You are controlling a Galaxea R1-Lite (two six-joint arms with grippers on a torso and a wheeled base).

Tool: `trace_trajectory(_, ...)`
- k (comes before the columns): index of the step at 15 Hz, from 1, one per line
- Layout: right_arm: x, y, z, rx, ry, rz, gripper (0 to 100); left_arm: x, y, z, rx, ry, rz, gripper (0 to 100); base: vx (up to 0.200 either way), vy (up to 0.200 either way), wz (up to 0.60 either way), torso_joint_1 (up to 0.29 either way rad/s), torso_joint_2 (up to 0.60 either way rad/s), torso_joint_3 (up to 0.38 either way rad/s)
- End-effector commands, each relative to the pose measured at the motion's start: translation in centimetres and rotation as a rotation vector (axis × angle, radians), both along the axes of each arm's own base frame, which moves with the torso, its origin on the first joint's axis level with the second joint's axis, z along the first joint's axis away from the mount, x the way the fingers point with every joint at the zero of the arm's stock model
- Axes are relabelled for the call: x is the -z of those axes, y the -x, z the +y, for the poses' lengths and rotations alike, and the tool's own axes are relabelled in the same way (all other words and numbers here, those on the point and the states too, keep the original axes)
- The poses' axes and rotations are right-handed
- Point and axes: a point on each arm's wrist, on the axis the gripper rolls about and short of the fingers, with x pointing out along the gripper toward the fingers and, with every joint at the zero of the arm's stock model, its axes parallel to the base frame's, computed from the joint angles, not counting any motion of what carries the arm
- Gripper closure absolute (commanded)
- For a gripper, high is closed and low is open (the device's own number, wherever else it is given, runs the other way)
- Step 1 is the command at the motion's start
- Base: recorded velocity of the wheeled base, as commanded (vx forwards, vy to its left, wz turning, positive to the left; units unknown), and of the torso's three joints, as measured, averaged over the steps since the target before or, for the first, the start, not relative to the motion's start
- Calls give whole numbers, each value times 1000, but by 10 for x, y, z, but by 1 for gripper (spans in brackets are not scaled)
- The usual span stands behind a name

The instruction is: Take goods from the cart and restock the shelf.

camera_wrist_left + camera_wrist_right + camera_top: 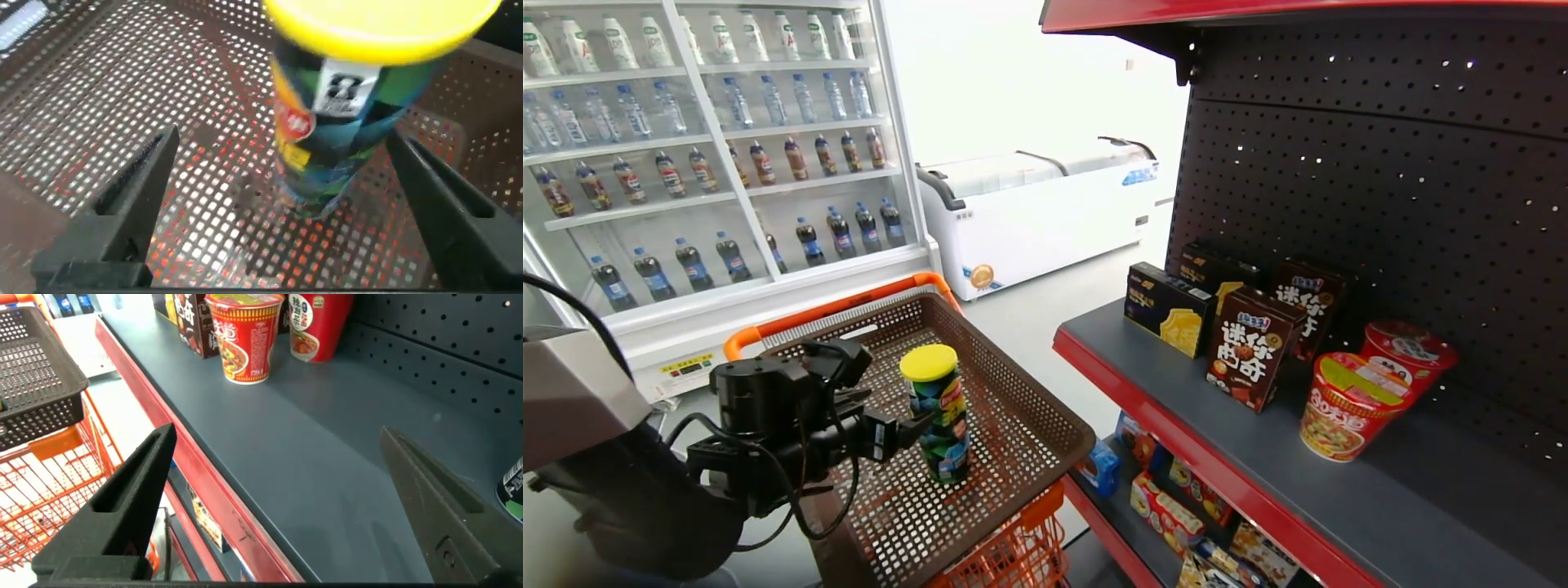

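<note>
Left jaws spread, level, just before upright canister (943,400) in basket (1023,369).

one canister (935,412), two noodle cups (1347,404), four boxes (1254,359)

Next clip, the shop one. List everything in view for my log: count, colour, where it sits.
canister: one, yellow lid, multicoloured body, upright in the basket
basket: one, brown, perforated, on top of the cart
cart: one, orange, beside the shelf
shelf: one, grey deck, red edge, black pegboard back
brown boxes: two, upright on the shelf
dark boxes: at least two, black and yellow, beside the brown boxes
cup noodles: two, red, on the shelf
packs: several, mixed colours, lower tier
drinks fridge: one, white, rows of bottles, behind the cart
chest freezer: one, white, on the floor beyond
left gripper: black, open, just short of the canister
right gripper: black, open, above the bare shelf
</note>
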Motion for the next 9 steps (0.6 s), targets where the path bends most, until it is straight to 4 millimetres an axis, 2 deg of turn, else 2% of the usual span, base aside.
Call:
trace_trajectory(1,0,0,0,0,2,1,0,21,-18,-16,42,-5,27,0,0,0,0,0,0,0)
trace_trajectory(9,0,0,0,0,0,1,0,42,-46,-42,103,-11,19,0,0,0,0,0,0,0)
